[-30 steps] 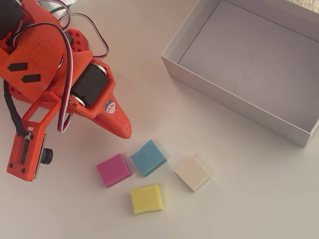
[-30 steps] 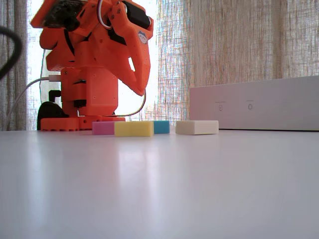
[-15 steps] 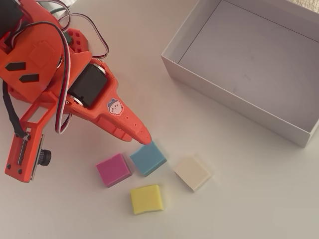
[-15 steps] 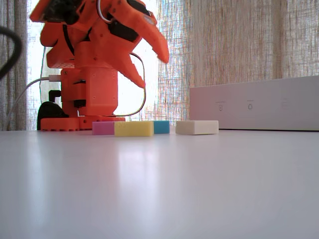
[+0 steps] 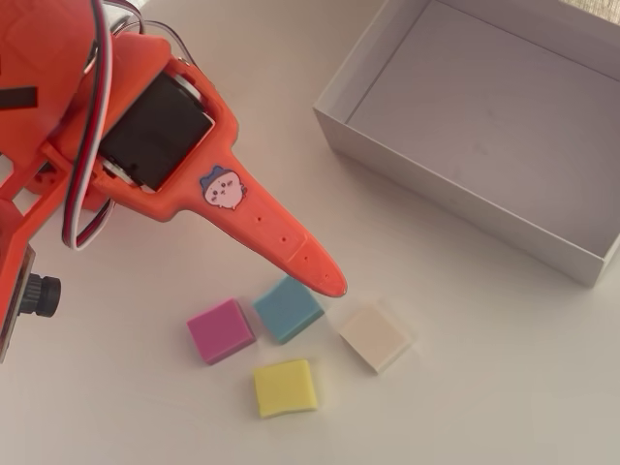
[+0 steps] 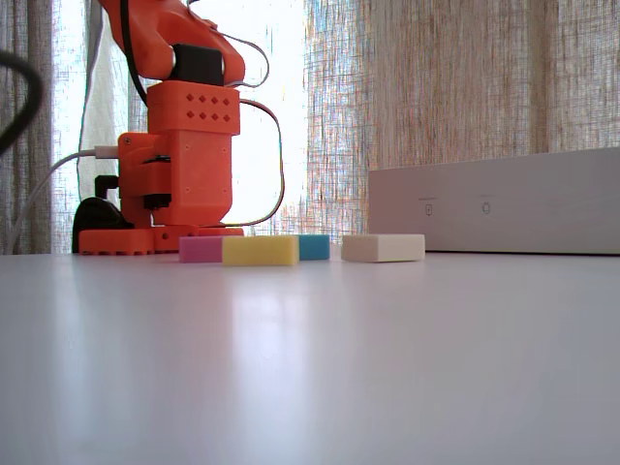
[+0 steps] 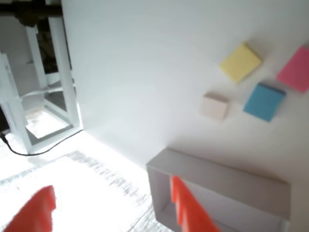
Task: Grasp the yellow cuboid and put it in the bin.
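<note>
Below the raised orange two-finger gripper (image 7: pixel 113 203), whose fingers stand spread and empty in the wrist view, the small flat yellow foam cuboid (image 5: pixel 285 387) lies on the white table (image 5: pixel 465 368), well apart from the fingertips; the shallow white rectangular bin (image 5: pixel 455 189) sits beside.

This looks like a room in a home, set up as a hobby bench. A plain white table (image 6: pixel 310 368) fills the foreground, and right behind it hang loosely woven beige curtains (image 6: pixel 436 87) with bright daylight coming through them, so a window stands just beyond the table. Off the table's edge, the wrist view shows a white-framed piece of furniture (image 7: pixel 43 96) standing on a pale floor (image 7: pixel 72 188), with a dark cable (image 7: pixel 29 147) trailing beside its foot.
</note>
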